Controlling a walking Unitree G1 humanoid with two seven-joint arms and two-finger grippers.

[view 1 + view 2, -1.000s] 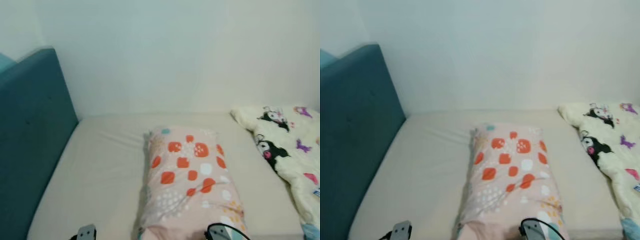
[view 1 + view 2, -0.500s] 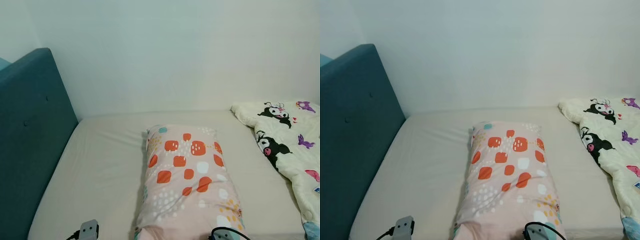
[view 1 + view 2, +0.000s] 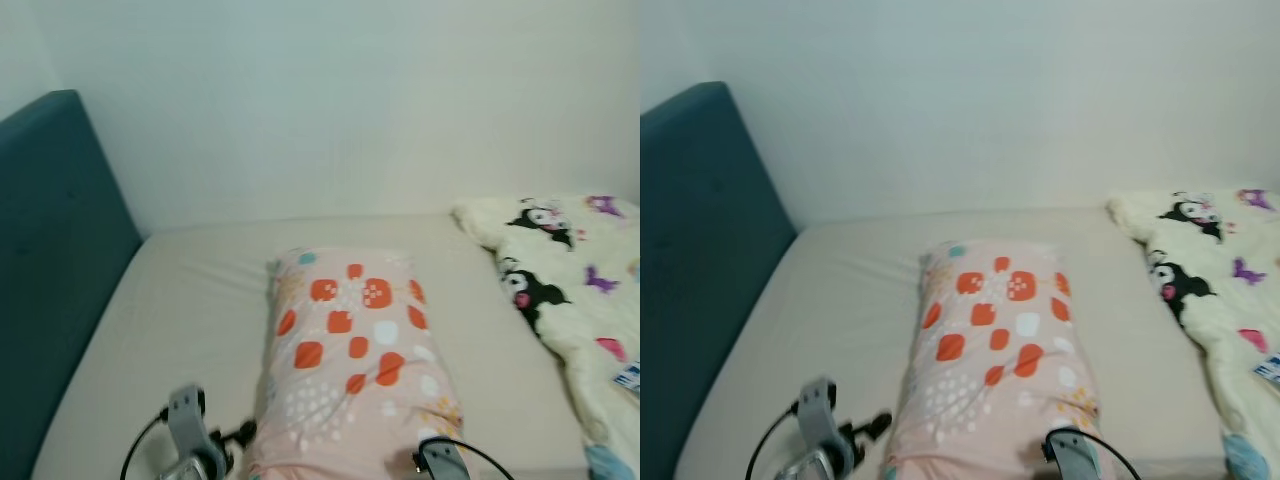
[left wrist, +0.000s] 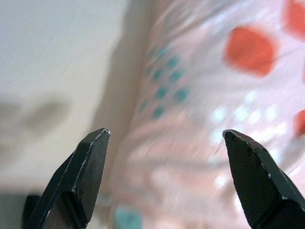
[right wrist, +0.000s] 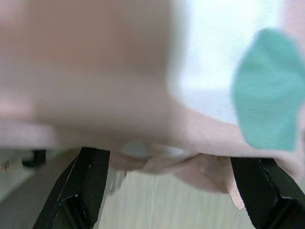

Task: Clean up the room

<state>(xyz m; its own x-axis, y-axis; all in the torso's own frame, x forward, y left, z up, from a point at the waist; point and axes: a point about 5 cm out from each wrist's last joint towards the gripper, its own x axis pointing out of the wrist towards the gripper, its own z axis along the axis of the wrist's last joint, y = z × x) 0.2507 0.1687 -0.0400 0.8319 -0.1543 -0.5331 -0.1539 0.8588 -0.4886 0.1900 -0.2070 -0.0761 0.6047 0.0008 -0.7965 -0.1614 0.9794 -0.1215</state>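
Note:
A pink pillow (image 3: 350, 350) with orange and white spots lies lengthwise in the middle of the beige mattress (image 3: 190, 300). My left gripper (image 4: 166, 133) is open at the pillow's near left corner, its fingers spread on either side of the pillow's edge. One black finger (image 3: 240, 432) points at the pillow's side. My right gripper (image 5: 174, 157) is open at the pillow's near right end, with pink fabric pressed close in front of it. That arm's wrist (image 3: 440, 460) sits at the pillow's near edge.
A cream blanket (image 3: 570, 300) printed with cartoon characters is bunched on the right side of the bed. A teal headboard (image 3: 50, 250) stands along the left. A pale wall closes the far side.
The camera has shifted a little, so the whole scene sits further left. My left arm has come up and forward toward the pillow's near left corner.

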